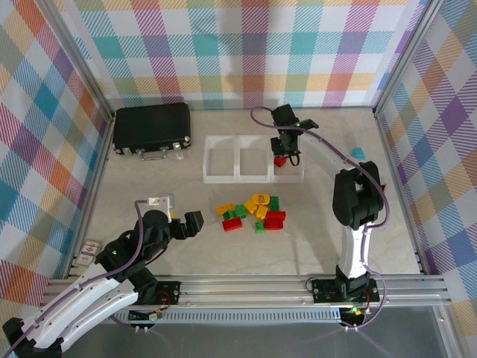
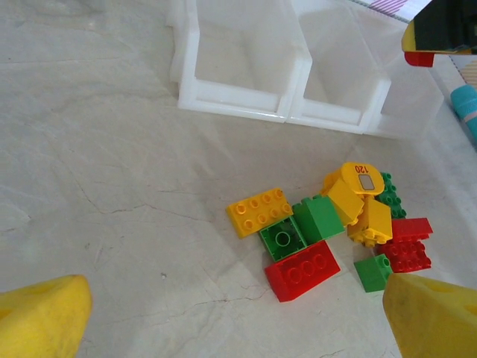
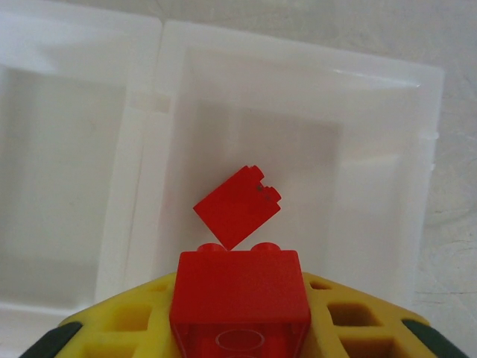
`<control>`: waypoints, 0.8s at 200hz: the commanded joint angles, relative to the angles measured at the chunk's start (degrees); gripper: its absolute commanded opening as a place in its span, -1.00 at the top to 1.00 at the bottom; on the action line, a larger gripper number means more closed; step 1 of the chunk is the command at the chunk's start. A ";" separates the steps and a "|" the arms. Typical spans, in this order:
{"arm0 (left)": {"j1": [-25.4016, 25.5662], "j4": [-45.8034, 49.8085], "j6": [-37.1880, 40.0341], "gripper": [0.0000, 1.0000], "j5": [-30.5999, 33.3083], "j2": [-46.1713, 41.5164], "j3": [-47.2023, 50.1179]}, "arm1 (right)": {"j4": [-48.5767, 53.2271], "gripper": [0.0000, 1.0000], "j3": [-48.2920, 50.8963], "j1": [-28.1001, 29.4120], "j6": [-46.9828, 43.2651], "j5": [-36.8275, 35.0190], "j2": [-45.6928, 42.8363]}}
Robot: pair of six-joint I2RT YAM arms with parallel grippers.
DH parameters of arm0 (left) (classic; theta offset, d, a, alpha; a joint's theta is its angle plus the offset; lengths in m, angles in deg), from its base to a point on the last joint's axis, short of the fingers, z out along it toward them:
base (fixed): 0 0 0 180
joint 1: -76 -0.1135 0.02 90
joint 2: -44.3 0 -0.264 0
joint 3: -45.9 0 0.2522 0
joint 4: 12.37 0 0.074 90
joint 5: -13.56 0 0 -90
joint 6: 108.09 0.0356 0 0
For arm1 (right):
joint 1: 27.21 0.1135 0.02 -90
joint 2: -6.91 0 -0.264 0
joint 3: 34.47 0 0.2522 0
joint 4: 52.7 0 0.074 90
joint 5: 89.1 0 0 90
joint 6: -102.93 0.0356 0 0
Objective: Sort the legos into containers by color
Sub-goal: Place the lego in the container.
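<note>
My right hand [image 1: 284,153] is closed on a red brick [image 3: 238,292] and is positioned above the rightmost bin [image 3: 387,186] of the containers [image 1: 237,159]. A second red brick [image 3: 237,205] lies tilted inside that bin. My left hand [image 1: 189,223] is open, its fingers spread wide. It is just left of the remaining legos [image 1: 253,212], which are piled on the surface [image 1: 149,186] near the containers.
</note>
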 commanded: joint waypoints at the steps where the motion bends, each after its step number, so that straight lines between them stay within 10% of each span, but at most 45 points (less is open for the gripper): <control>1: 0.59 1.47 0.80 -1.00 1.21 -0.68 -0.81 | 0.76 0.55 -1.40 0.10 -0.99 -2.54 1.67; 116: 0.52 1.68 1.05 -0.99 1.41 -0.55 -0.54 | -0.03 0.23 2.70 -0.54 0.23 -3.46 1.98; 160: 0.59 2.60 1.44 -0.99 2.23 -0.42 -0.98 | 2.98 -0.20 1.06 -0.56 0.02 -3.23 -0.09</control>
